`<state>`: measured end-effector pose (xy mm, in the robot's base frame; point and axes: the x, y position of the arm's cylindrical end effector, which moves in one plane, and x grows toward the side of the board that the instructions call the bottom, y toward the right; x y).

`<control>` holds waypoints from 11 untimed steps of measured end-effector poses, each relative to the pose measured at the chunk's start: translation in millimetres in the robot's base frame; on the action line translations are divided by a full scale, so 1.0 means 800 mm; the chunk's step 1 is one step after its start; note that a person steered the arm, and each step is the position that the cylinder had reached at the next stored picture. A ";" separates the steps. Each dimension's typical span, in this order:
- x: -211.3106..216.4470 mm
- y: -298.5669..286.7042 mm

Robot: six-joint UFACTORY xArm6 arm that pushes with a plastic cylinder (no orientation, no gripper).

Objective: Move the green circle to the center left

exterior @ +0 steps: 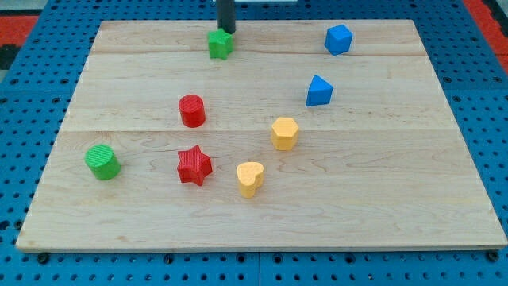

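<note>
While the tip sits at the board's top edge, touching the green star-like block, with no pincer to open or close, that block could be pushed by mistake instead of the green circle near the left edge.

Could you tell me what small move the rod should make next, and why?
Probably draw my tip away from the green block at the view's top, then head down-left toward the green circle, which sits low on the board's left and needs nudging upward.
</note>
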<state>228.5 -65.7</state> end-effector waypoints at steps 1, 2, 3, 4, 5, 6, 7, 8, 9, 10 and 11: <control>0.061 -0.006; 0.057 -0.018; 0.094 -0.160; 0.185 -0.188; 0.238 -0.130; 0.315 -0.120; 0.363 -0.133; 0.382 -0.204; 0.362 -0.252; 0.334 -0.280; 0.349 -0.272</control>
